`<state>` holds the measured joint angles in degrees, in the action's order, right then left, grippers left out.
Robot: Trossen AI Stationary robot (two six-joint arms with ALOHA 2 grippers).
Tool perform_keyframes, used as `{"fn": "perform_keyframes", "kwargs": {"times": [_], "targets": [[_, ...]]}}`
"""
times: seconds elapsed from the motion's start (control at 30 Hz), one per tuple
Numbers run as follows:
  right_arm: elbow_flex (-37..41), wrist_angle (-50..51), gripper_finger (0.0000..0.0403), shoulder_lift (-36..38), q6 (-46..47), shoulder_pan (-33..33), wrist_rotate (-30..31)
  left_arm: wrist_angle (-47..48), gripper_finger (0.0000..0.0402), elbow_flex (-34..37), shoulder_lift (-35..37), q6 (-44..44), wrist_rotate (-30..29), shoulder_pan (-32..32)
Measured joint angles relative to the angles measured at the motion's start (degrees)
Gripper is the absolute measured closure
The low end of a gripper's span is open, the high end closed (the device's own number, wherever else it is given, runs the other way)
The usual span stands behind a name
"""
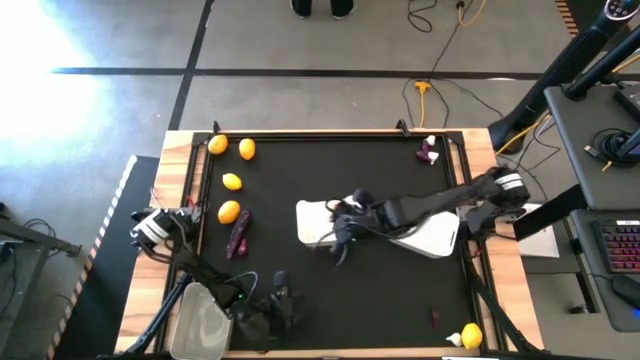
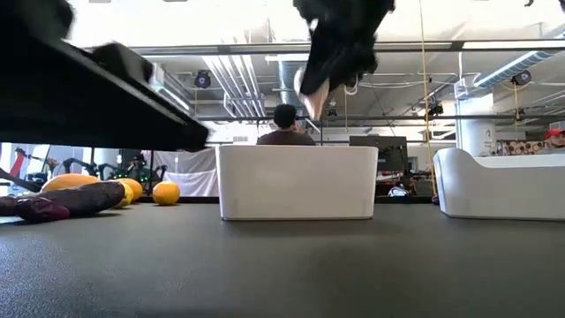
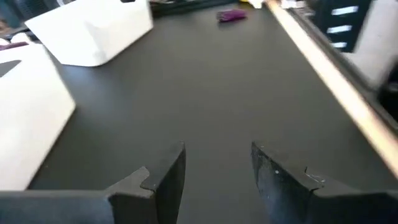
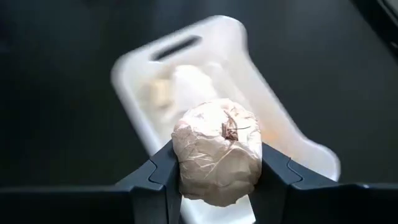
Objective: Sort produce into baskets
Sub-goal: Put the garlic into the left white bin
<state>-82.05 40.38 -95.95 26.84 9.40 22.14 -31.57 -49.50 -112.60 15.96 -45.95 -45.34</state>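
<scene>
**Operator:** While the garlic bulb [image 4: 217, 152] is pinched between the right gripper [image 4: 217, 180] fingers, I hold it above the white tray [image 4: 267, 118] near the middle of the table [image 1: 330, 190]. Another pale piece already lies inside that tray, as the right wrist view shows.

**Supervisor:** State the step in hand.

**Operator:** Transport and placement of one bulb. By my judgement the bulb is over the tray but not yet released. The low view shows the gripper well above the tray's rim.

**Supervisor:** Next move?

**Operator:** I judge it calls for lowering the gripper into the tray, then spreading the fingers so the bulb drops beside the piece already there. The papery skin may cling to a finger; release low.

**Supervisor:** Left arm?

**Operator:** The left gripper [image 3: 217, 180] waits near the table's front edge, fingers spread and holding nothing, next to the clear tub [image 1: 205, 320] at the front left corner.

**Supervisor:** Remaining produce?

**Operator:** One lemon, three larger orange fruits and purple vegetables [image 1: 239, 232] lie at the left side. One purple piece [image 1: 430, 153] with something white beside it lies at the far right corner. One orange fruit sits at the front right. A second white tray [image 1: 435, 235] stands just right of the first.
</scene>
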Motion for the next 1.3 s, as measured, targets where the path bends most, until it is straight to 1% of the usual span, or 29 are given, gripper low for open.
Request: {"fn": "perform_keyframes", "kwargs": {"times": [0.1, 0.23, 0.4, 0.5, 0.57, 0.67, 0.73, 0.83, 0.93, 1.03, 1.13, 1.2, 1.3], "targets": [[-0.2, 0.1, 0.0272, -3.0, -0.5, -3.7, 0.1, 0.4, 0.0235, 0.1, 0.2, 0.0, 0.0, -1.7], [-0.2, 0.5, 0.0271, -6.9, -1.3, -6.8, -2.2, 1.6, 0.0235, 0.1, 0.3, -0.3, -0.1, -3.1], [-0.2, 1.3, 0.0269, -10.2, -1.3, -8.5, -3.5, 1.7, 0.0235, 0.1, 0.5, -0.4, -1.5, -3.2], [-0.2, 1.4, 0.0258, -11.1, -1.3, -8.4, -4.6, 1.8, 0.0235, 0.1, 0.5, -0.3, -2.2, -3.2], [-0.2, 1.4, 0.0244, -11.1, -0.5, -8.1, -5.4, 1.8, 0.0235, 0.1, 0.5, -0.3, -2.3, -3.2], [-0.2, 1.8, 0.0213, -10.7, 0.8, -8.1, -8.9, 1.7, 0.0235, 0.1, 0.6, -0.4, -3.1, -3.2], [-1.6, 4.9, 0.0189, -10.5, 2.7, -8.2, -10.7, 1.7, 0.0235, 0.1, 0.6, -0.4, -4.4, -3.2], [-4.3, 9.0, 0.0157, -10.3, 5.4, -8.0, -10.9, 1.7, 0.0235, 0.1, 0.6, -0.4, -5.6, -3.2], [-7.4, 12.9, 0.0135, -10.2, 6.8, -7.4, -10.8, 1.6, 0.0235, 0.1, 0.6, -0.4, -6.9, -3.2], [-11.5, 20.4, 0.0126, -10.2, 10.5, -5.3, -11.6, 1.7, 0.0235, 0.1, 0.7, -0.5, -8.1, -3.2], [-16.0, 30.2, 0.0128, -10.2, 16.1, -0.5, -12.1, 1.6, 0.0235, 0.1, 1.2, -0.5, -8.2, -3.2], [-18.2, 35.8, 0.0134, -10.2, 22.2, 3.7, -14.8, 1.6, 0.0235, 0.1, 1.4, -1.3, -8.2, -3.2], [-19.8, 42.2, 0.0142, -10.2, 33.6, 11.2, -21.1, 1.6, 0.0235, 0.1, 2.0, -2.0, -8.1, -3.2]]}}
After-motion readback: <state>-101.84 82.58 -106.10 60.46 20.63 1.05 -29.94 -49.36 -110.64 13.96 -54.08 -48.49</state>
